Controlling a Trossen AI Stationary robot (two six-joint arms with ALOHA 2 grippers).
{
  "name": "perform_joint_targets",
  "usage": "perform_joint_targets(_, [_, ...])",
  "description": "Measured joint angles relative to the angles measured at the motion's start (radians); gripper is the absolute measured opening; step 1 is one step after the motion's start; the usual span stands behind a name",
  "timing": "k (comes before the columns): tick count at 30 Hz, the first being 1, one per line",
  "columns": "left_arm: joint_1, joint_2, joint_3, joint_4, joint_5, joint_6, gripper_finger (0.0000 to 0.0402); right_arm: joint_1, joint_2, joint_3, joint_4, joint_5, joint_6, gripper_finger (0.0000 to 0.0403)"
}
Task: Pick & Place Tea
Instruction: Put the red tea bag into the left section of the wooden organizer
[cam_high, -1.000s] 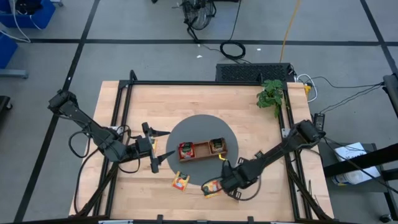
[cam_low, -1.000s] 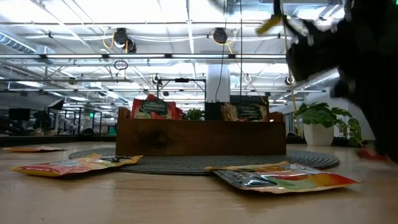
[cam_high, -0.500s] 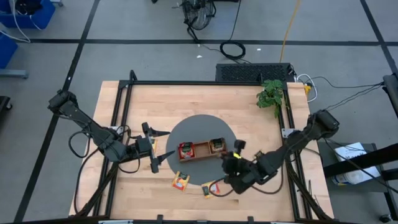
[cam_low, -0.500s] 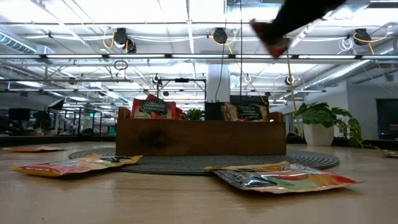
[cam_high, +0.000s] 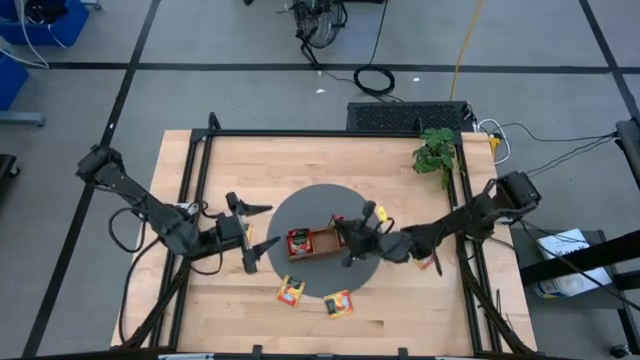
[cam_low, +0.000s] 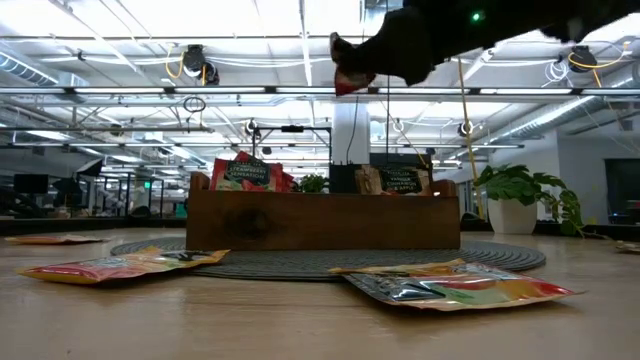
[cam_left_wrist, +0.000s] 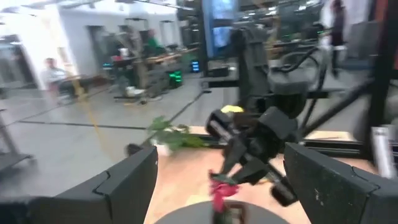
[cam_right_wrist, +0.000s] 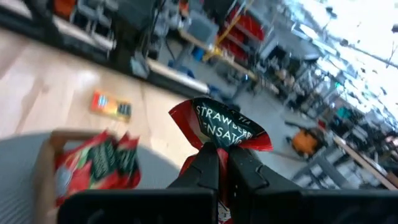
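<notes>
1. Nearest the low camera, two loose tea packets lie flat on the tabletop (cam_high: 400, 170): an orange-yellow packet (cam_low: 125, 263) to one side and a second orange-yellow packet (cam_low: 460, 285) to the other. They wait their turn; the carried packet should pass well above them.
2. Behind them the wooden tray (cam_low: 322, 218) stands on the grey round mat (cam_high: 325, 200). Its end compartments already hold upright packets, red ones (cam_high: 298, 241) at one end; the middle compartment looks open, though the arm partly covers it from above.
3. The right gripper (cam_high: 350, 236) hangs over the tray, jaws pressed together on the lower edge of a red strawberry packet (cam_right_wrist: 219, 129). Judged from this, the step is a handover: hold the packet up level above the tray and let the open left gripper come and take it before letting go, so that it does not fall.
4. Release only once the packet is held in the left jaws; dropped from height it may catch the tray rim.
5. The left gripper (cam_high: 243, 236) waits beside the mat, jaws spread wide and holding nothing.
</notes>
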Motion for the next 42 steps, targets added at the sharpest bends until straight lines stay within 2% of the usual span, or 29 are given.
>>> perform_joint_targets(3, [0.039, 0.002, 0.000, -0.024, -0.047, -0.008, 0.0340, -0.039, -0.001, -0.019, 0.071, -0.069, -0.035, 0.0000])
perform_joint_targets(5, [0.069, 0.004, 0.000, -0.033, -0.072, -0.082, 0.0340, -0.063, -0.001, -0.019, 0.071, -0.097, -0.038, 0.0000])
perform_joint_targets(12, [0.162, 0.006, 0.000, -0.097, -0.059, -0.169, 0.0340, -0.134, -0.001, -0.020, 0.071, -0.192, -0.070, 0.0000])
perform_joint_targets(14, [0.207, 0.024, 0.000, -0.094, 0.029, -0.188, 0.0340, -0.145, -0.001, -0.020, 0.073, -0.194, -0.106, 0.0000])
perform_joint_targets(20, [0.357, 0.144, 0.033, -0.095, 0.457, -0.372, 0.0340, -0.163, -0.001, -0.020, 0.079, -0.220, -0.166, 0.0000])
perform_joint_targets(24, [0.429, 0.230, 0.105, -0.146, 0.515, -0.489, 0.0340, -0.168, -0.002, -0.020, 0.069, -0.220, -0.186, 0.0000])
perform_joint_targets(31, [0.464, 0.336, 0.292, -0.407, 0.552, -0.560, 0.0340, -0.190, -0.002, -0.020, 0.037, -0.218, -0.189, 0.0000])
perform_joint_targets(38, [0.495, 0.425, 0.519, -0.860, 0.555, -0.696, 0.0339, -0.188, -0.002, -0.020, 0.024, -0.219, -0.196, 0.0000])
perform_joint_targets(42, [0.518, 0.448, 0.563, -0.961, 0.565, -0.737, 0.0339, -0.187, -0.002, -0.019, 0.025, -0.220, -0.198, 0.0000])
